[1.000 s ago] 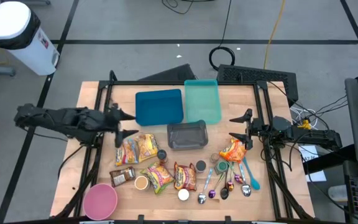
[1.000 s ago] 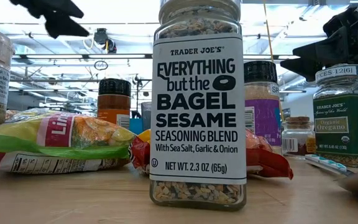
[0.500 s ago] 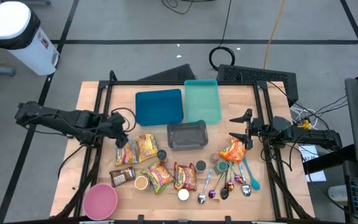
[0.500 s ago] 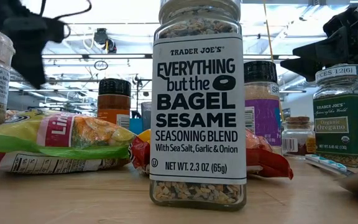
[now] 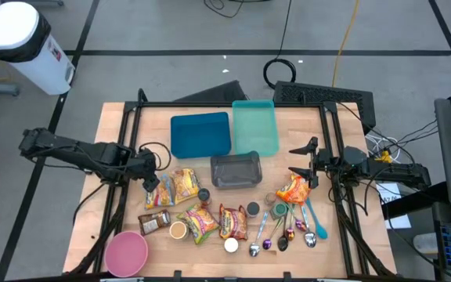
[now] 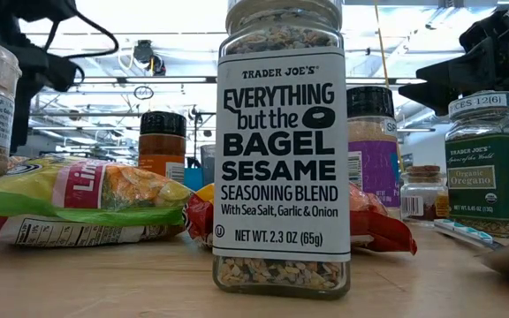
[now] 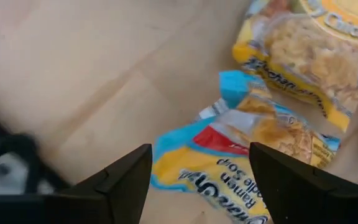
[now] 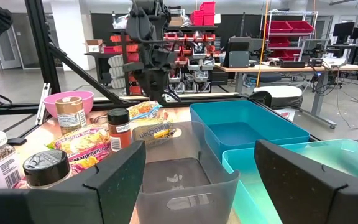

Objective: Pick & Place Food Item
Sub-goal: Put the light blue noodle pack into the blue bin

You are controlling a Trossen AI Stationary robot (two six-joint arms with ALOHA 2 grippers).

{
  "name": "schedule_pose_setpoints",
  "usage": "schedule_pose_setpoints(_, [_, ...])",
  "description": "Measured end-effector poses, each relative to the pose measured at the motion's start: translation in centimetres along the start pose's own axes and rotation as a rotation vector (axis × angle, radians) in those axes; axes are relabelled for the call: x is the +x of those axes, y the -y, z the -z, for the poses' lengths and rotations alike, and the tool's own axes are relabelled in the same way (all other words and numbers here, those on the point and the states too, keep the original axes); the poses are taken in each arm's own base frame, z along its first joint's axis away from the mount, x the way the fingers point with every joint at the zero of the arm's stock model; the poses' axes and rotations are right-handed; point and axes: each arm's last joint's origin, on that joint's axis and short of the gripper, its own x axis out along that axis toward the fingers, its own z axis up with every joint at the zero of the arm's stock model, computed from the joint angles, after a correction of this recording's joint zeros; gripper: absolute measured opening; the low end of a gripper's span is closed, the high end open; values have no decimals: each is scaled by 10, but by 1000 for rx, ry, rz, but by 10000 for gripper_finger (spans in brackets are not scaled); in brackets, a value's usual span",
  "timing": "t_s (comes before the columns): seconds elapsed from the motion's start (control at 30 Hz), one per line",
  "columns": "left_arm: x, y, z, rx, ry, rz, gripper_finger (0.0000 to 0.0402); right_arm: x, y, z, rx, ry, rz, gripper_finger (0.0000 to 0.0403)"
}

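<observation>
Several ramen packets lie flat on the wooden table. The leftmost one, a blue-edged yellow ramen packet (image 5: 163, 189) (image 7: 229, 158), has a second yellow packet (image 5: 185, 184) (image 7: 303, 56) beside it. My left gripper (image 5: 150, 181) (image 7: 201, 152) points steeply down, open, just above the blue-edged packet's left end, and that end shows between its fingers. My right gripper (image 5: 294, 160) (image 8: 201, 146) waits level and open at the table's right side, above an orange packet (image 5: 294, 190).
At the back middle stand a blue bin (image 5: 200, 135), a teal bin (image 5: 255, 125) and a clear grey bin (image 5: 236, 170). More ramen packets (image 5: 233, 222), spice jars (image 6: 281, 150), spoons (image 5: 284, 231) and a pink bowl (image 5: 126, 252) fill the near half.
My left gripper has sunk toward the table and tipped from nearly level to pointing steeply down, rolling as it went. It now hangs over the left end of the blue-edged ramen packet. The packets have not moved.
</observation>
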Motion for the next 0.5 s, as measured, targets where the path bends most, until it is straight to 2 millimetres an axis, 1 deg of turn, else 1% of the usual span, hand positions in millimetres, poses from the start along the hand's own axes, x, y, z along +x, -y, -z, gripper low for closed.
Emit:
schedule_pose_setpoints(0.2, [16, -1, 4, 72, -38, 45, 252, 0, 0, 0, 0, 0, 0, 293])
schedule_pose_setpoints(0.5, [25, -5, 8, 112, -40, 13, 223, 0, 0, 0, 0, 0, 0, 293])
